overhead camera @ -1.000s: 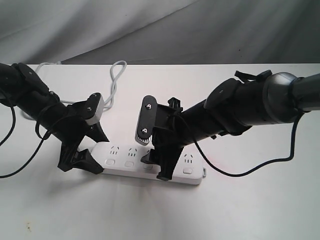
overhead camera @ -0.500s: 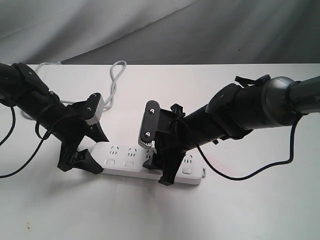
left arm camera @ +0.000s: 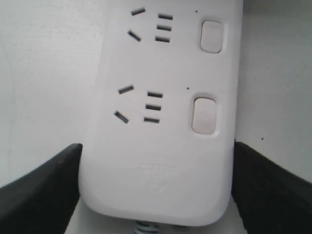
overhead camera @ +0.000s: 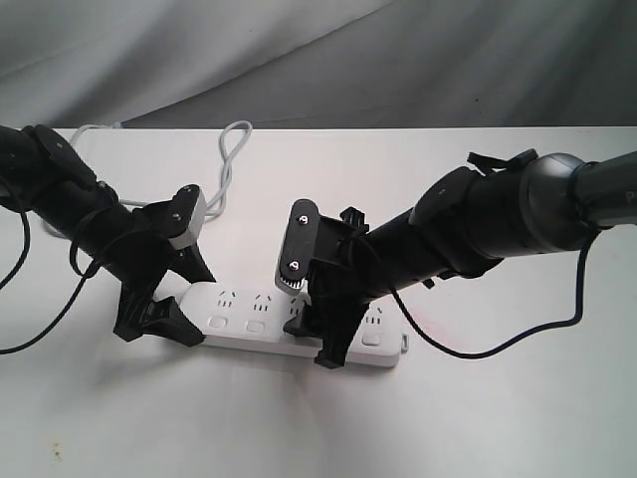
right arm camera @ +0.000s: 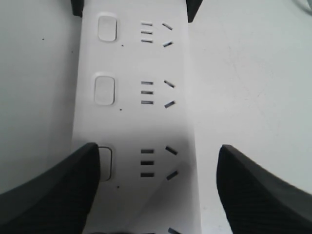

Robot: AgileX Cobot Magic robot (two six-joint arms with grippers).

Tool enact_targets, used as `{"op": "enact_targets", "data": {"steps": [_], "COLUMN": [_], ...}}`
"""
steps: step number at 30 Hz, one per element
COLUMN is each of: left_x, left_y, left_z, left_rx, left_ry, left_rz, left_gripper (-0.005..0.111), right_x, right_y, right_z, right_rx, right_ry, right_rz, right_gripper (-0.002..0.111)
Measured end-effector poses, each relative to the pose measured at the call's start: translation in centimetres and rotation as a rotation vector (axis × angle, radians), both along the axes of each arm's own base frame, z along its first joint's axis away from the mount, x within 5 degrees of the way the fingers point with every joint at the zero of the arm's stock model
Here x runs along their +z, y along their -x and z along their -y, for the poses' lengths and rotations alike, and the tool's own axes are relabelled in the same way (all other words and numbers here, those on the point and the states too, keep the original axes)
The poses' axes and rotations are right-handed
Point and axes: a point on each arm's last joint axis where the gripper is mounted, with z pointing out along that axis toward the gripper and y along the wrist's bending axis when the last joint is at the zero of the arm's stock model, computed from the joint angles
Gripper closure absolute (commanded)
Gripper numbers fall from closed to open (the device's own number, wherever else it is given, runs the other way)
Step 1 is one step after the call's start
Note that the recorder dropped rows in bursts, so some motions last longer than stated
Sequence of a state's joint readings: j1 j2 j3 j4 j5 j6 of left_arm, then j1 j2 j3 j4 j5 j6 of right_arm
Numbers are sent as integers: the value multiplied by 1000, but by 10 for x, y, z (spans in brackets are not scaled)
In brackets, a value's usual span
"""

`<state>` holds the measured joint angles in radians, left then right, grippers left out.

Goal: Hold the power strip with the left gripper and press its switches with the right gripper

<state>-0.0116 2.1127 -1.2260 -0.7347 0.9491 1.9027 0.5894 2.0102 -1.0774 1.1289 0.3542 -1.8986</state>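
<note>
The white power strip (overhead camera: 245, 312) lies flat on the table (overhead camera: 478, 418). My left gripper (overhead camera: 195, 305) is shut on its left, cord end; in the left wrist view both black fingers (left arm camera: 44, 192) press against the sides of the strip (left arm camera: 161, 146). My right gripper (overhead camera: 312, 339) hangs open over the strip's middle. In the right wrist view its one finger (right arm camera: 48, 195) lies over part of a switch (right arm camera: 106, 163), while the other finger stands off the far side of the strip. Two more switches (right arm camera: 104, 89) show uncovered toward the left gripper.
The grey cord (overhead camera: 231, 149) loops away behind the left arm toward the table's back edge. A grey cloth backdrop (overhead camera: 398, 60) rises behind the table. Black cables (overhead camera: 498, 349) hang from both arms above the tabletop.
My right gripper has come down a little and shifted slightly right over the strip, its near finger now lower at the strip's front edge. The left gripper and the strip have not moved.
</note>
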Motion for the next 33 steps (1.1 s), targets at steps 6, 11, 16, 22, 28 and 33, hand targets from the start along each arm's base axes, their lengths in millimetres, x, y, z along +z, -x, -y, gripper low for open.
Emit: {"op": "enact_targets", "data": {"steps": [6,11,16,22,28,33], "left_x": [0,0,0,0,0,0], "left_y": [0,0,0,0,0,0], "left_z": [0,0,0,0,0,0], "left_rx": [0,0,-1,-3,-3,-3], "left_ry": [0,0,-1,-3,-3,-3], "left_rz": [0,0,2,2,2,2], "left_gripper": [43,43,43,43,43,43], "right_x": [-1,-6,-7,-7,9,29], "right_y": [-1,-3,-4,-4,-5,-1], "right_z": [2,3,2,2,4,8], "right_rx": [-9,-32,-40,-40,-41,-37], "right_ry": [-1,-2,-10,-9,-16,-18], "right_rz": [-6,-20,-29,-30,26,74], "right_gripper": [45,45,45,45,45,45]}}
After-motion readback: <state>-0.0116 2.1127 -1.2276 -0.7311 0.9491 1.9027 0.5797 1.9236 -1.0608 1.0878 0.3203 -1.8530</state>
